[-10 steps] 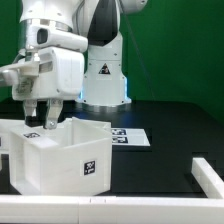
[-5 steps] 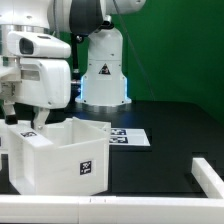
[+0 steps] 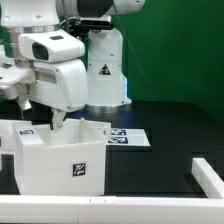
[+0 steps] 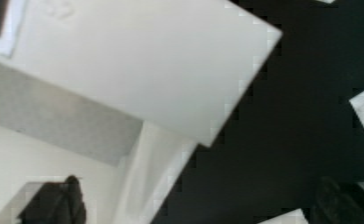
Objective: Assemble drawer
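The tall white drawer casing (image 3: 58, 158) stands on the black table at the exterior view's left, open side up, with a square tag (image 3: 78, 170) on its front face. My gripper (image 3: 42, 118) hangs over its back part, fingers reaching down to the top rim. In the wrist view the gripper (image 4: 200, 200) is open, its fingertips (image 4: 54, 202) wide apart, with a narrow white casing wall (image 4: 156, 178) between them and touching neither. A big white casing panel (image 4: 143, 60) fills much of that view. A white tray shows partly at the exterior view's left edge.
The marker board (image 3: 126, 137) lies flat behind the casing at the exterior view's right. A white rail (image 3: 120, 211) runs along the front edge, and another white rail (image 3: 208, 172) lies at the right. The robot base (image 3: 103, 70) stands behind.
The arm has swung and the gripper has shifted only a little, staying at the same height. The casing has turned a little, and its tagged face now sits further left.
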Tool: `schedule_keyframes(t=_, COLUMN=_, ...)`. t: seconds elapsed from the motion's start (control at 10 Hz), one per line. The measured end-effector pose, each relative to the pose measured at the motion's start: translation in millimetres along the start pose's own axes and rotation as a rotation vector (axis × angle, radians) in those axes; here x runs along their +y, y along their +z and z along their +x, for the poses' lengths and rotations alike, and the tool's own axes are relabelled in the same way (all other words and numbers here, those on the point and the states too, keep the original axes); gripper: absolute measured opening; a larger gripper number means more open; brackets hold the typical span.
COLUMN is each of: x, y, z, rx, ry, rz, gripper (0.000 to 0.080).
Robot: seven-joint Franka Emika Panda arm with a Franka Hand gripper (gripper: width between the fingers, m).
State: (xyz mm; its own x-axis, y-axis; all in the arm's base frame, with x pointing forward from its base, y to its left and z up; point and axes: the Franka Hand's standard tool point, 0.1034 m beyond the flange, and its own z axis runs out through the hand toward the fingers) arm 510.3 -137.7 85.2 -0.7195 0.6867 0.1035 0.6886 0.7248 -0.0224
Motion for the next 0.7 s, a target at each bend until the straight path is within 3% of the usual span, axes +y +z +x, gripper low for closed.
schedule_keyframes(t=0.1, x=1.2, y=0.2, z=0.8, rx=-0.001, ry=0.031, rz=0.002, gripper=0.0649)
schedule_keyframes(t=0.4, x=32.6, y=4.1, z=22.1, rx=-0.007, ry=0.226, rz=0.034, gripper=0.0649)
schedule_keyframes(t=0.5, x=37.1, y=9.4, z=28.1, rx=0.014, ry=0.236, rz=0.054, gripper=0.0649)
schedule_keyframes(t=0.7, x=42.2, y=15.8, z=35.9, rx=0.03, ry=0.237, rz=0.067, gripper=0.0649)
